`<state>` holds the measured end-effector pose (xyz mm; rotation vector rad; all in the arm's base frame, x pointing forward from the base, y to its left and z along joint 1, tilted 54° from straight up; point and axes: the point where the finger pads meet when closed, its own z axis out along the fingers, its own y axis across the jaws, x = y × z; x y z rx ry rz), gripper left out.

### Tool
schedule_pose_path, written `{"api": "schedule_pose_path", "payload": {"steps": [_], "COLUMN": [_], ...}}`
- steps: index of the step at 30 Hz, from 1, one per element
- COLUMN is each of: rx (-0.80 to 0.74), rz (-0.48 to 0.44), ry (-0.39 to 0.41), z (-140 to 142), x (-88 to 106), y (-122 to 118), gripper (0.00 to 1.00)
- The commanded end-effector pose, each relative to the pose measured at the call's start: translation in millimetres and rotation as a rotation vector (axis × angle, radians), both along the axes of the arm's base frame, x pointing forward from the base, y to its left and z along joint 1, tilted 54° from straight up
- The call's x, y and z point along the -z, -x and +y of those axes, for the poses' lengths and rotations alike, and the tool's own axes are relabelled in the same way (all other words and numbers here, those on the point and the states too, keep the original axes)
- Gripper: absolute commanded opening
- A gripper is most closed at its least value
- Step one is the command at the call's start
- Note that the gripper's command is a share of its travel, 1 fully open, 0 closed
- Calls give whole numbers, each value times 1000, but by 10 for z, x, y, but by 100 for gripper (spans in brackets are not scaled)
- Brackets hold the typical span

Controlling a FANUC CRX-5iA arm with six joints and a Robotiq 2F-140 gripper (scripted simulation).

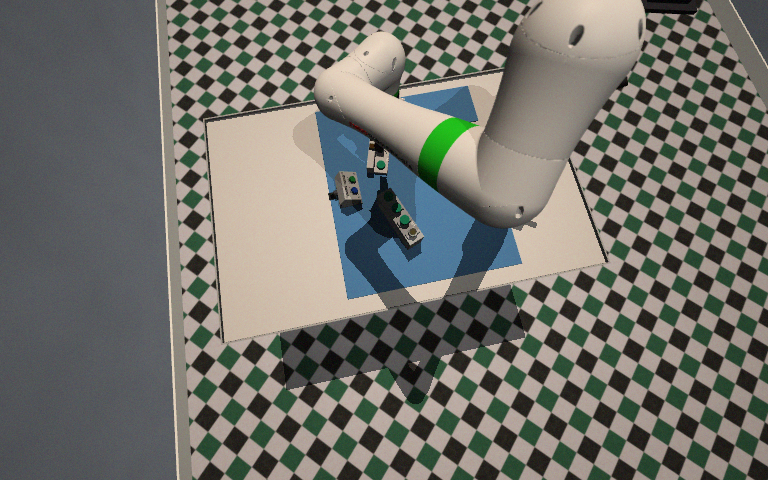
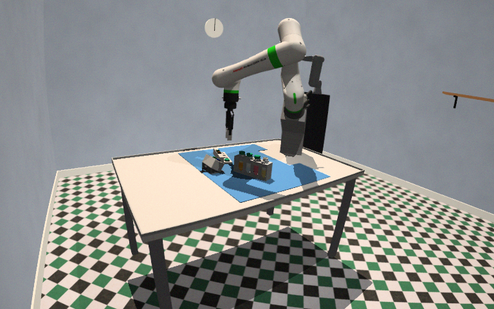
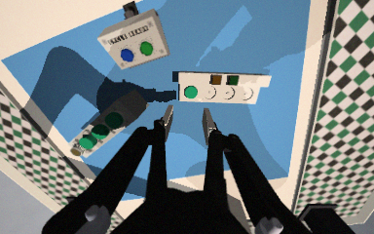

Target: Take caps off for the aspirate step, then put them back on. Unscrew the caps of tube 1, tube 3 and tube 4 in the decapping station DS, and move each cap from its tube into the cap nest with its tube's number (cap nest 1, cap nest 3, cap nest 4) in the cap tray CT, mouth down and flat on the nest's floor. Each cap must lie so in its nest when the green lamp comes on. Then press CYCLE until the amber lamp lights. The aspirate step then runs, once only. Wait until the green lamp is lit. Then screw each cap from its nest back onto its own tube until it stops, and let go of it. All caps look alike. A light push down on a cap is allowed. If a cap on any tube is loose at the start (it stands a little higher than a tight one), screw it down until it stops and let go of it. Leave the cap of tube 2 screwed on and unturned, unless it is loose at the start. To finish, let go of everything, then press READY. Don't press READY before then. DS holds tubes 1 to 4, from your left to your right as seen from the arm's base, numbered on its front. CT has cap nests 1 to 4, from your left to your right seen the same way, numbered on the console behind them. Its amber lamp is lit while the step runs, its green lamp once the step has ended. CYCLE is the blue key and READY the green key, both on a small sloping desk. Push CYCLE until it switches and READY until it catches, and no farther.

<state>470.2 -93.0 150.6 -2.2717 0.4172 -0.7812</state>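
Progress: one cap of three lies in an end nest of the cap tray; the other three nests show bare floors. On the decapping station, diagonally off the tray's capped end, the far end tube stands uncapped, and three green caps sit on the other tubes. Numbers are too small to read, so I cannot say whether the finished tube is 1 or 4. Both lamps on the console behind the nests look unlit.

Left to do, by my estimate: two more caps to unscrew and nest, CYCLE, the wait for green, three caps screwed back on, then READY. Both keys sit on the sloping desk beyond the tray's capped end.

Pose: my gripper hangs well above the tray, pointing straight down, roughly over the nested cap. Fingers are partly apart with nothing between them. The forearm reaches out near level from the raised elbow, wrist bent down.
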Motion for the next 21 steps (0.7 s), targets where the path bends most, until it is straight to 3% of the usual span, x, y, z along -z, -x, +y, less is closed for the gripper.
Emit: {"api": "schedule_pose_path", "payload": {"steps": [1, 2, 7, 11, 13, 21], "rx": [162, 162, 295, 308, 405, 551], "rz": [142, 142, 257, 268, 352, 478], "ry": [-171, -171, -319, -330, -436, -595], "z": [224, 224, 435, 435, 577, 788], "x": [-134, -134, -254, -254, -334, -454], "y": [61, 61, 118, 118, 156, 213], "gripper": [35, 35, 35, 35, 35, 35]}}
